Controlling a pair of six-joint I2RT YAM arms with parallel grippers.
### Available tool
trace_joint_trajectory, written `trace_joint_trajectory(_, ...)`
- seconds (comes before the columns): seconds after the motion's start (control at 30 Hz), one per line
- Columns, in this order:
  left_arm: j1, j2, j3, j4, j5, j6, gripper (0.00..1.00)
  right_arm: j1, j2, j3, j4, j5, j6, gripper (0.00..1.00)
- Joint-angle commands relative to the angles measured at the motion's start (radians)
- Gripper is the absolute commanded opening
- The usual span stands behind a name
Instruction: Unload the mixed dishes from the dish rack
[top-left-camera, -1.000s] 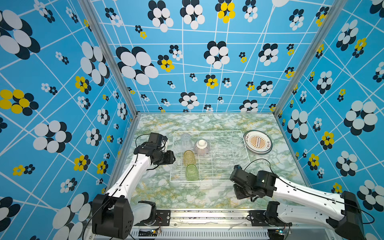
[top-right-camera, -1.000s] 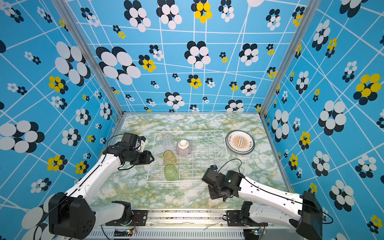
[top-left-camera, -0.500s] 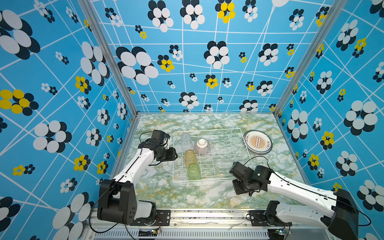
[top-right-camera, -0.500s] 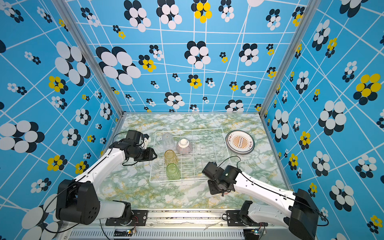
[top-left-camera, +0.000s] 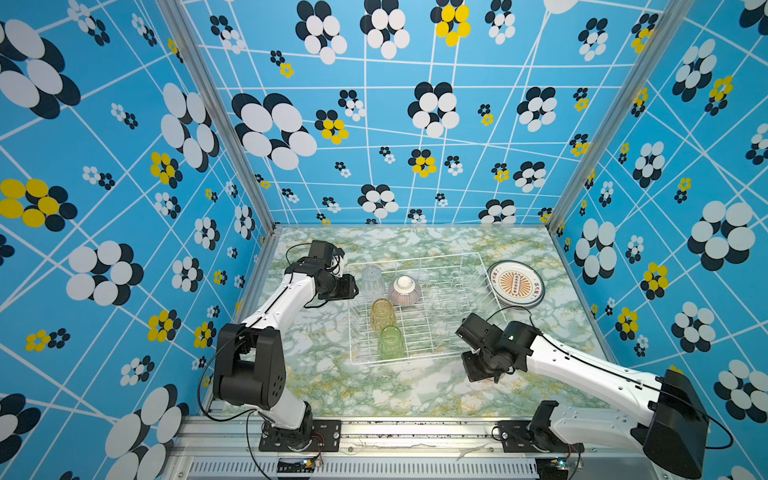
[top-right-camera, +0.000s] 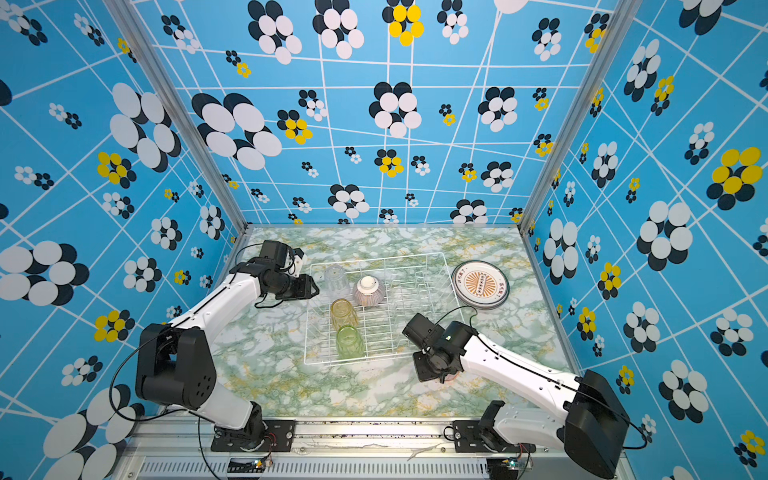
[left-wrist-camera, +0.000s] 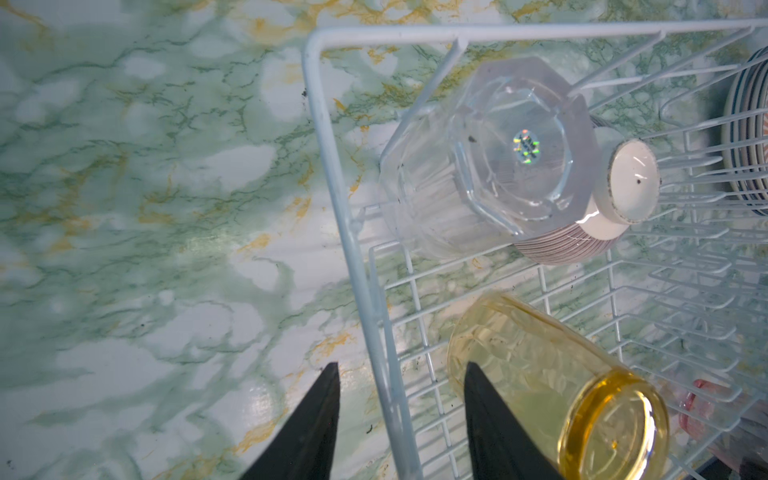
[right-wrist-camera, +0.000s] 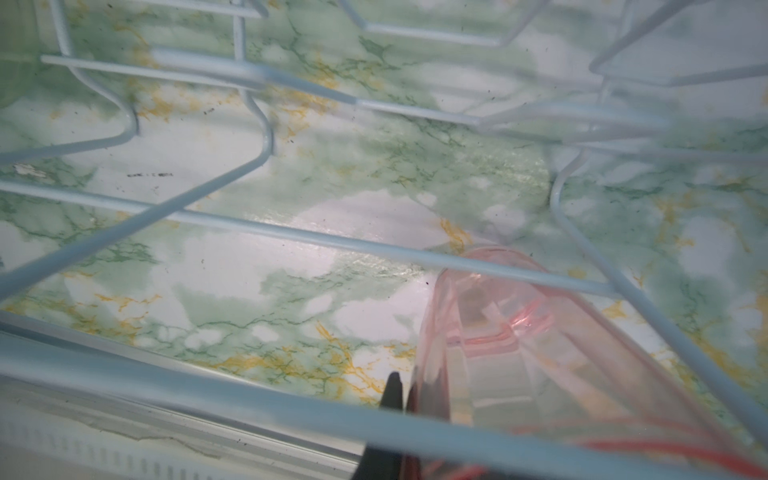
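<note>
The dish rack (top-left-camera: 446, 316), a wide white wire basket with upright prongs, sits in the middle of the table (top-left-camera: 374, 395). Four dishes are in it, all along its left side and all upside down. A clear tumbler (top-left-camera: 371, 281) stands in the far left corner. A ribbed bowl (top-left-camera: 404, 291) with pinkish-purple stripes and a white foot is just beside it. An amber tumbler (top-left-camera: 382, 313) comes next toward the near edge, then a green tumbler (top-left-camera: 390, 341) by the rack's near rim. The pronged right half holds nothing.

A stack of round white plates, the top one with an orange sunburst print, lies flat on the table. It is outside the rack, near the table's right edge and just off the rack's far right corner.

The left pincer (left-wrist-camera: 400, 365) is about half open and holds nothing. In the left wrist view its two black fingers (left-wrist-camera: 307, 424) stand either side of the rack's left rim wire, and the inner one is just beside the amber tumbler (left-wrist-camera: 561, 386).

The right pincer (right-wrist-camera: 403, 386) is outside the rack's near right corner, toward the table's near edge. It is closed tight on the wall of a pink tumbler (right-wrist-camera: 519, 353). The arm hides most of this tumbler in both top views. I cannot tell whether it touches the table.
</note>
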Motion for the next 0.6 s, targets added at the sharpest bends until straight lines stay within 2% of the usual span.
trace_joint_trajectory(0.0,0.016,0.044,0.056,0.015,-0.004,0.028,0.50,-0.008,0.015,0.050,0.045,0.019,-0.038,0.00)
trace_joint_trajectory(0.33,0.034,0.206,0.220,-0.007,-0.084,0.058,0.49,-0.016,0.057,0.088,0.049,0.018,-0.053,0.00)
trace_joint_trajectory(0.57,0.034,0.323,0.356,-0.046,-0.097,0.076,0.48,-0.022,0.062,0.094,0.052,0.016,-0.055,0.00)
